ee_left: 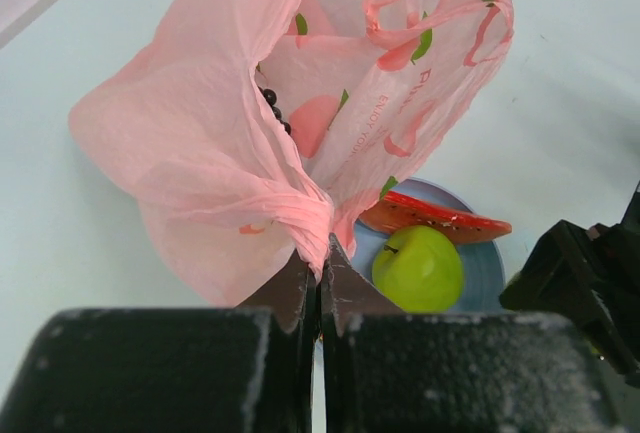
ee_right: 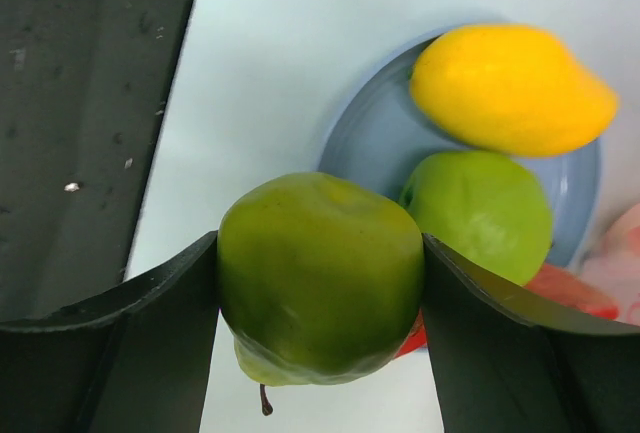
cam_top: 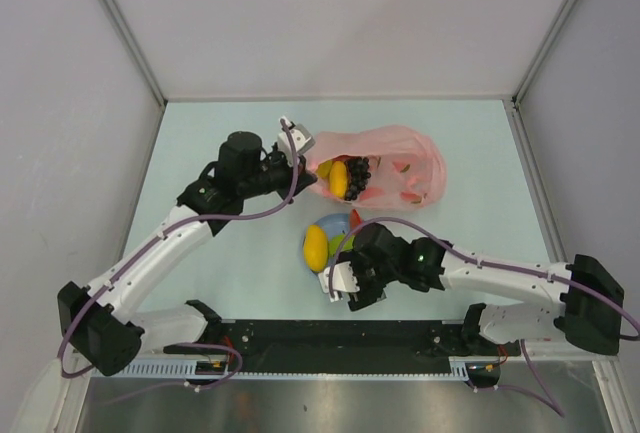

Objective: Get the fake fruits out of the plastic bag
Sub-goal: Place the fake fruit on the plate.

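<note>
The pink plastic bag [cam_top: 400,175] lies at the table's middle back, its mouth facing left. My left gripper [cam_top: 303,153] is shut on the bag's rim [ee_left: 312,223] and holds it up. A yellow fruit [cam_top: 339,179] and a dark grape bunch [cam_top: 358,175] show in the mouth. My right gripper [ee_right: 320,243] is shut on a green pear [ee_right: 320,293], held just over the near edge of the light blue plate [ee_right: 365,143]. A yellow fruit [ee_right: 510,88], a green apple [ee_right: 480,213] and a red slice [ee_left: 435,218] lie on the plate.
The plate [cam_top: 326,225] sits just in front of the bag, between both arms. The right arm [ee_left: 585,283] stands close beside the plate. A black base strip [cam_top: 340,338] runs along the near edge. Grey walls enclose the table.
</note>
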Controlling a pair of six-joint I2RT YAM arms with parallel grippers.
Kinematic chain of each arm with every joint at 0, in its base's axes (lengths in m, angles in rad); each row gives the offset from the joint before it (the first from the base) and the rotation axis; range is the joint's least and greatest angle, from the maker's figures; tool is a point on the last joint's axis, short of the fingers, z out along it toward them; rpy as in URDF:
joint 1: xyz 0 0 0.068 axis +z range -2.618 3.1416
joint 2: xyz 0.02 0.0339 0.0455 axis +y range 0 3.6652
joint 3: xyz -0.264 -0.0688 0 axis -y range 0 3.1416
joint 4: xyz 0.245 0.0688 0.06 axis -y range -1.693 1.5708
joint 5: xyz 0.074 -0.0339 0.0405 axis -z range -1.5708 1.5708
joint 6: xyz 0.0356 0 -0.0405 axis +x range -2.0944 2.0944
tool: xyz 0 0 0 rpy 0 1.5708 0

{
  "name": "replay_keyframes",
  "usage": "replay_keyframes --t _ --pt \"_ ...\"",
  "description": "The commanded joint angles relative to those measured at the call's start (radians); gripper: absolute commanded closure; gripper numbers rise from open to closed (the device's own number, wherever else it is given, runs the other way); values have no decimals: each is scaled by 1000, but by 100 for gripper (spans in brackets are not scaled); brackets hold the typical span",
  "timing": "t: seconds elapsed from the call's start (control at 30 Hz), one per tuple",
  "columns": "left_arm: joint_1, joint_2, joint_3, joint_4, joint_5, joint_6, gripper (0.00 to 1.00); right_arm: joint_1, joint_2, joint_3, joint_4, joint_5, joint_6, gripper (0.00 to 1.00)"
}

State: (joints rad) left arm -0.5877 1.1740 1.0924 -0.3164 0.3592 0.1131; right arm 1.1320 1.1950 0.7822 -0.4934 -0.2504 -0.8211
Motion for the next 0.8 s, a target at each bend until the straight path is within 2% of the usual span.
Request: replay_keyframes --t 0.0,0.17,0.33,0.4,0.47,0.57,0.77 --pt "6 -60 -15 11 29 -13 100 32 21 -20 185 86 -81 48" --pt "20 -76 -38 26 41 -23 100 54 54 -47 280 96 -112 45" --pt "26 -80 -34 19 49 -26 99 67 87 -69 297 94 -161 41" --pt "26 -82 -34 22 55 -29 100 75 94 -83 343 138 -162 27" --pt "28 -82 -40 30 58 -36 100 81 87 -89 372 157 -164 1" --pt "31 -83 -55 42 66 -44 100 95 71 -89 363 197 -158 0" --pt "31 -85 -62 49 75 -62 100 110 -173 -54 273 163 -132 0"
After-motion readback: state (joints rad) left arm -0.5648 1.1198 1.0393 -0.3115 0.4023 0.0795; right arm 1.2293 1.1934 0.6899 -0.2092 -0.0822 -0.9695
